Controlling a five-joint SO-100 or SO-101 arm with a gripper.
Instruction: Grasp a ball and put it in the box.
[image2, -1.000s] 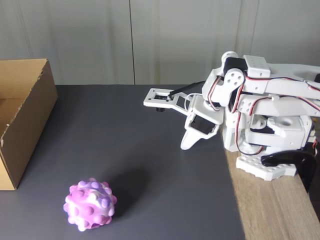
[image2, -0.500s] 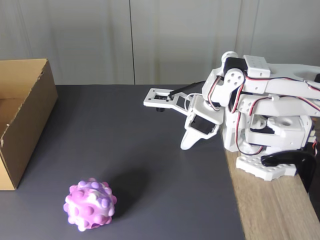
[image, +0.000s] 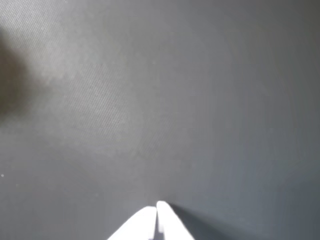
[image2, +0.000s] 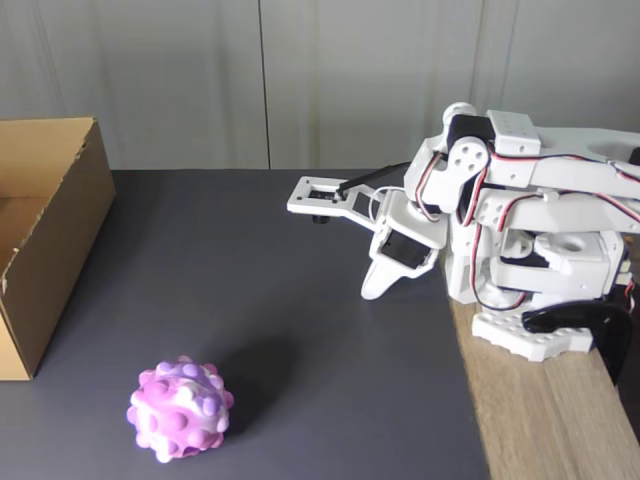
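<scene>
Nothing visibly changed between the earlier pictures and now. In the fixed view the arm (image2: 520, 240) held the same folded pose at the right, its fingers (image2: 372, 288) pointing down at the dark mat (image2: 300, 300). The ball (image2: 180, 408) sat at the same near-left spot, and the box (image2: 45, 230) at the same left edge.
</scene>
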